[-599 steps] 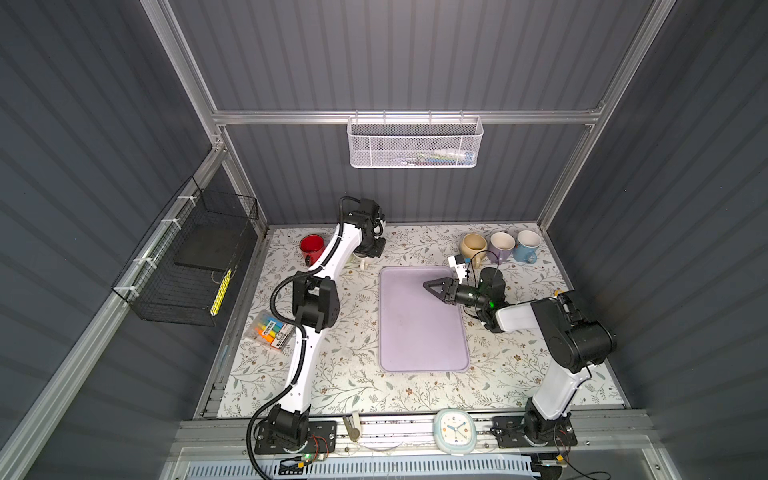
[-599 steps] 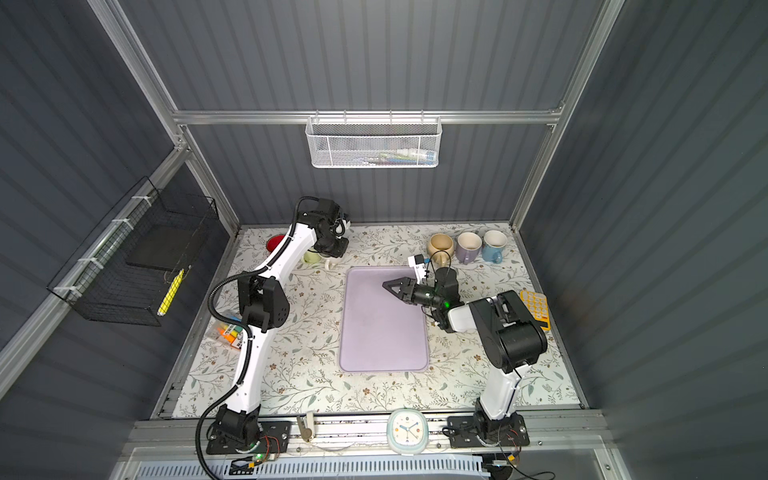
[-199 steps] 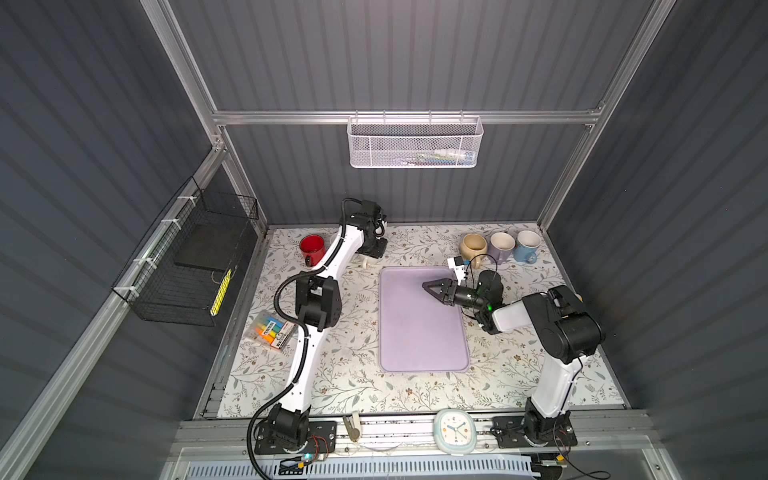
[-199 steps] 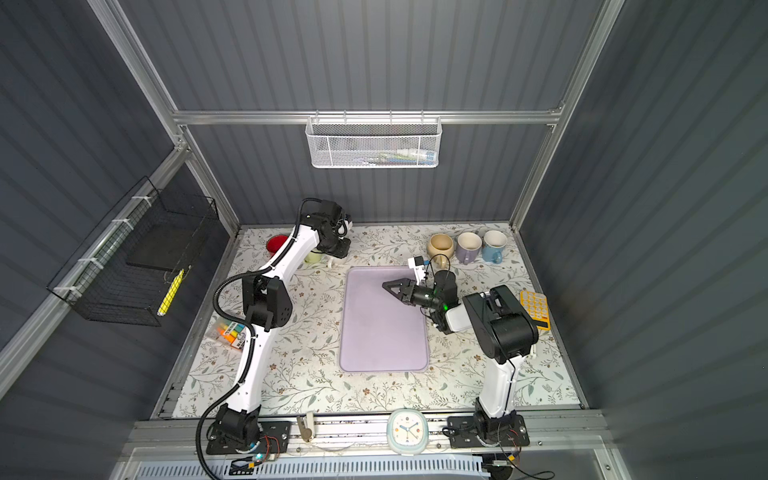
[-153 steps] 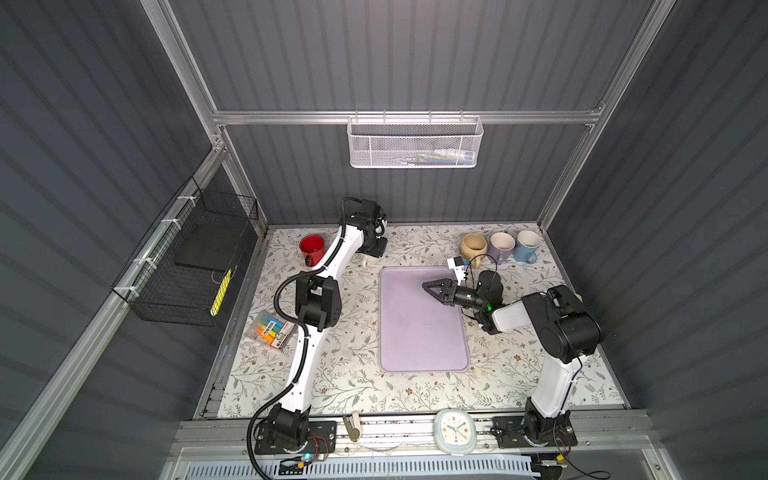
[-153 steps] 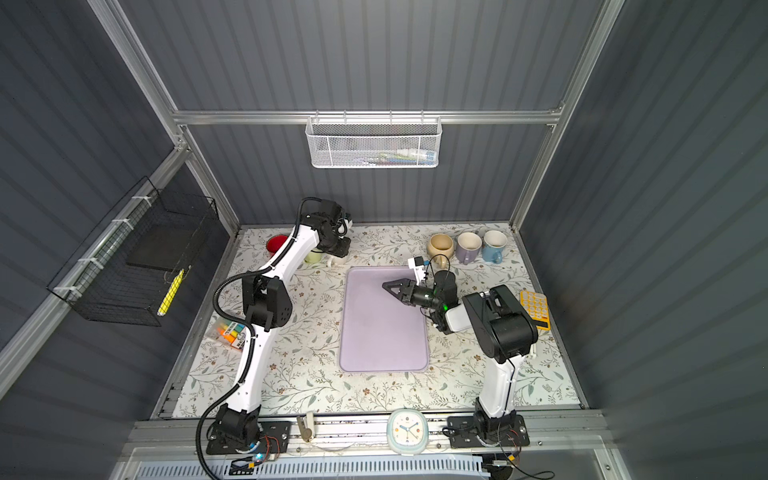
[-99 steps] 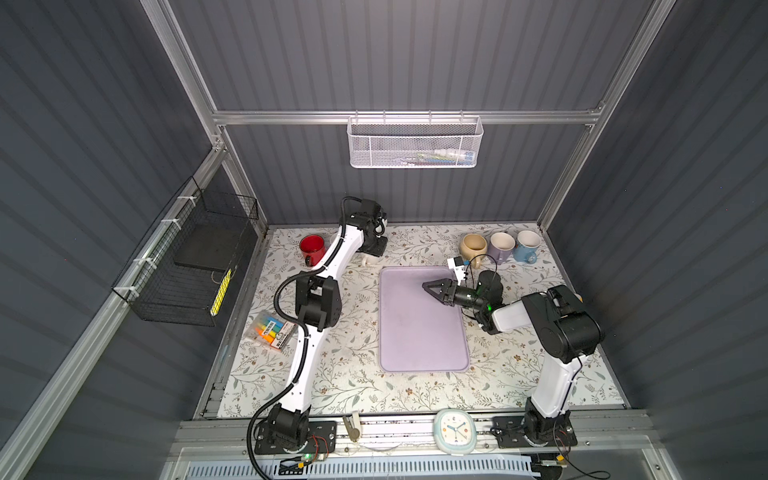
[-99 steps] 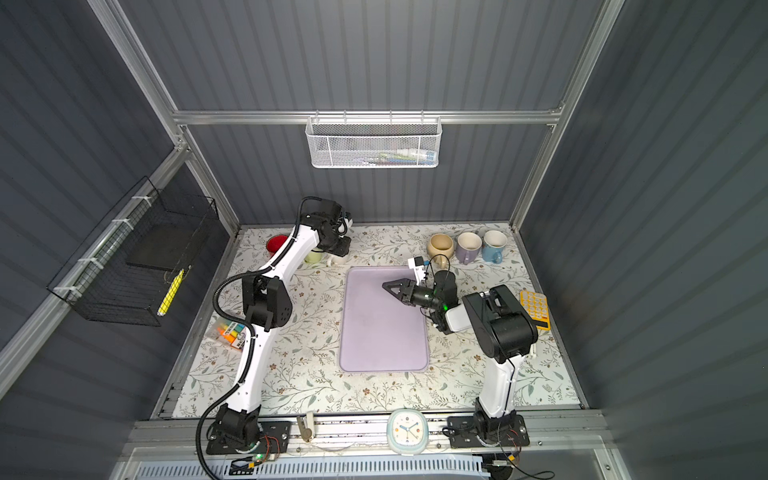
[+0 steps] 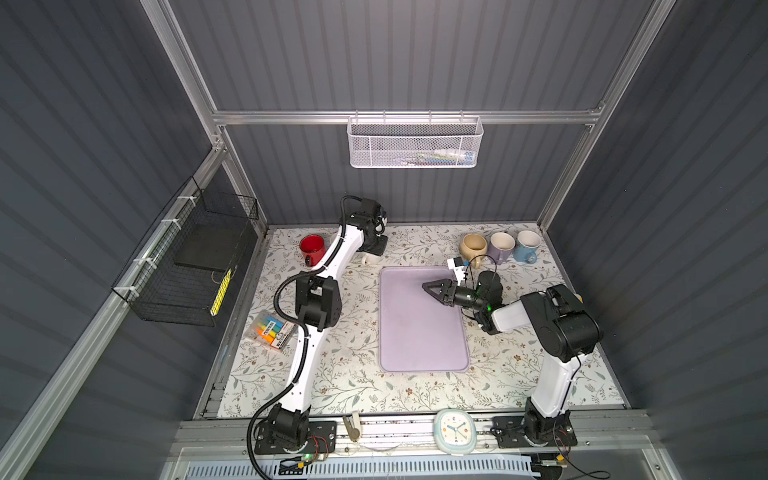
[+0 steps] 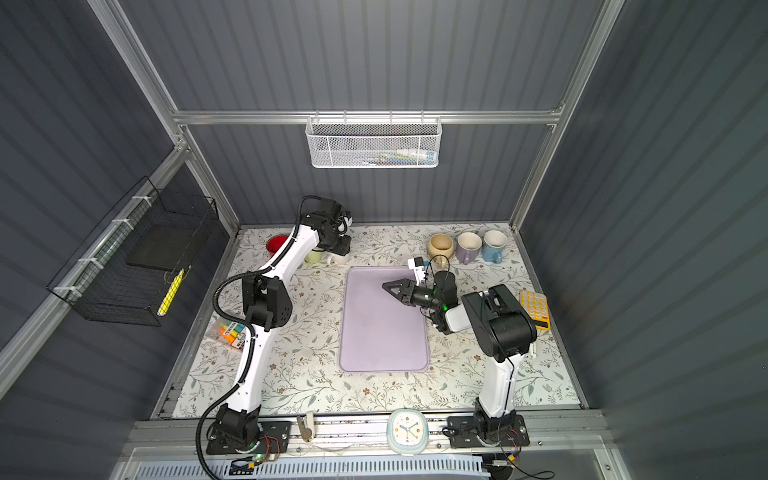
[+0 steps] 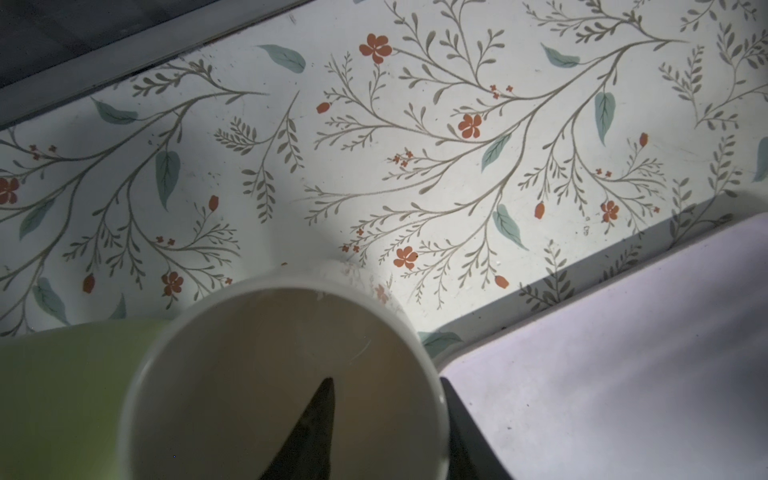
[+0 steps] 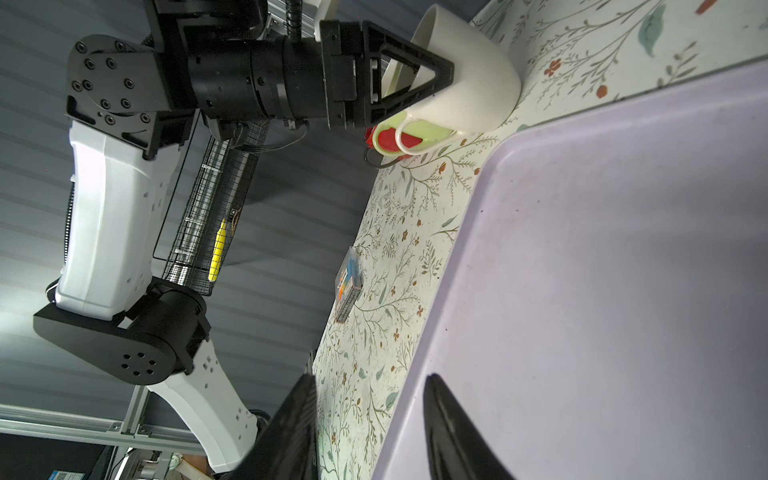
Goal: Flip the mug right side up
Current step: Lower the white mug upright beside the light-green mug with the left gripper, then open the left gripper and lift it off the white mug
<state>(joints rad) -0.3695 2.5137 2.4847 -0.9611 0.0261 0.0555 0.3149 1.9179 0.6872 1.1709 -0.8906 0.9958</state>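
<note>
One view, right wrist, shows the white mug's base down.

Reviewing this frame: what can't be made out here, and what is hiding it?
- White mug: in both top views, nearly all of it is hidden under the left arm.
- Left gripper grip: its fingers straddle the mug's wall, but the left wrist view's edge cuts them off. They are opening, not pressing.
- Basket contents: too small to read behind the mesh in both top views.

Left claw wider around white mug
</note>
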